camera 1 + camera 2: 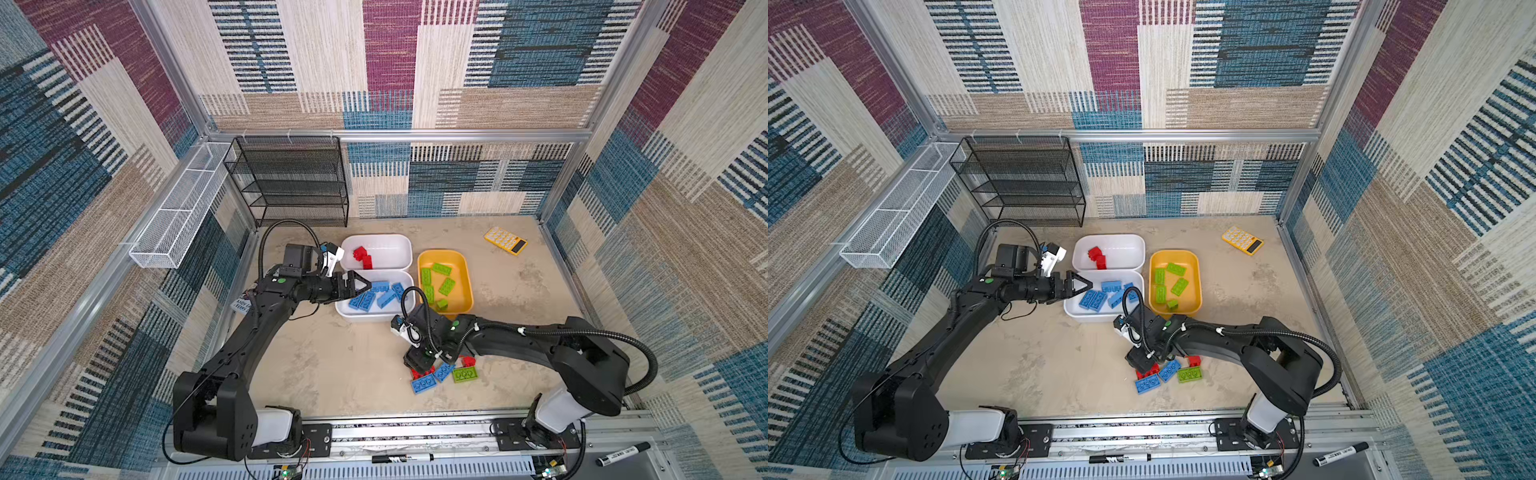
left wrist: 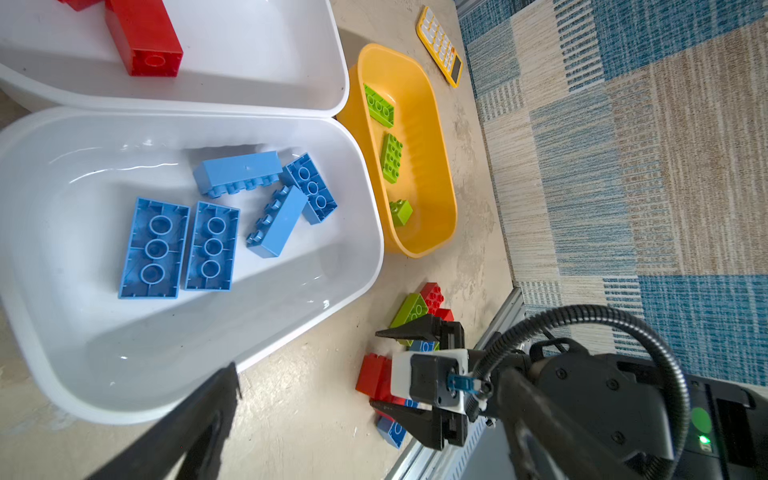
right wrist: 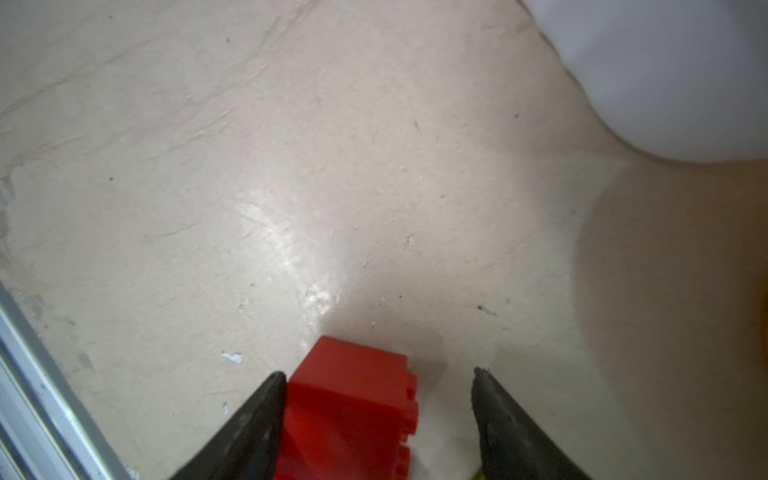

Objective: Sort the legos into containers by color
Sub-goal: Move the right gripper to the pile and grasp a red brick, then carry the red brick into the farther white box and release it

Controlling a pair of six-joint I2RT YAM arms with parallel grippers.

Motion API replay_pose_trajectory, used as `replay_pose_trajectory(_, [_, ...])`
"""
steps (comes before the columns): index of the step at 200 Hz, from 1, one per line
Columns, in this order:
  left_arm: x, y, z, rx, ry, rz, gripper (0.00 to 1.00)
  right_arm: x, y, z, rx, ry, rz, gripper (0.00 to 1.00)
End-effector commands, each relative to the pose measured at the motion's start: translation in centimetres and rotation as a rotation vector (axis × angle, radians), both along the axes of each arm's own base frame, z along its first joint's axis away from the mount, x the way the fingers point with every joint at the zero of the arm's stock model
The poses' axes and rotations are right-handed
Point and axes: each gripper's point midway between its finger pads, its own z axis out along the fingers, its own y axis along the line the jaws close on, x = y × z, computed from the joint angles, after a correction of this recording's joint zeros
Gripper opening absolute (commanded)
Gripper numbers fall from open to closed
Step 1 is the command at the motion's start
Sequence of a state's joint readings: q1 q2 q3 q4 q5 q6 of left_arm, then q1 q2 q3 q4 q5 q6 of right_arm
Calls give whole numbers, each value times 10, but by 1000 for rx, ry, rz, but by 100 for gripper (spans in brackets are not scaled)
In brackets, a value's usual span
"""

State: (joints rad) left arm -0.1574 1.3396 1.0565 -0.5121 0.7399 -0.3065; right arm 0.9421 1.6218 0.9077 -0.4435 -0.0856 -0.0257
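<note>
Jaws: the left gripper (image 1: 366, 285) has them wide apart and empty. The right gripper (image 1: 417, 367) has them apart as well, set around a red brick (image 3: 357, 399), not clamped on it.

Top views: I see the left gripper over the left end of the near white tub (image 1: 370, 317), which holds the blue bricks (image 1: 365, 300). The far white tub (image 1: 1125, 251) holds red bricks and the yellow tub (image 1: 457, 266) holds green ones. Loose bricks (image 1: 423, 384), blue, green and red, lie in a cluster on the table (image 1: 332, 374) under and beside the right gripper, apart from the tubs.

Left wrist: I count five blue bricks in the near white tub. The right gripper's fingers sit on either side of the red brick.

Right wrist: one finger (image 3: 257, 424) touches the red brick's side. The other stands clear of it, with bare table between.
</note>
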Motion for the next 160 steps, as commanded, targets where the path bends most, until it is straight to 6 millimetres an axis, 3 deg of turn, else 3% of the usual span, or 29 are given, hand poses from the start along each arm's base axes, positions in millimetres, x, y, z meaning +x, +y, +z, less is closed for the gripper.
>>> replay_pose_trajectory(1, [-3, -2, 3, -9, -24, -28, 99, 1, -4, -4, -43, -1, -31, 66])
replay_pose_trajectory(22, [-3, -2, 2, -8, -26, -28, 99, 2, -5, -6, -59, 1, -28, 61])
replay_pose_trajectory(73, [-4, -1, 0, -1, -22, -31, 99, 6, -11, -9, -107, -22, -35, 60])
replay_pose_trajectory(108, [-4, -1, 0, 0, -23, -33, 99, 7, -12, -9, -117, -29, -33, 49])
replay_pose_trajectory(137, [-2, 0, 3, 0, -30, -31, 99, 15, -6, 7, -91, -69, -36, 43])
replay_pose_trajectory(160, [0, 0, 10, -1, -42, -30, 99, 31, 3, 38, -32, -133, -50, 43])
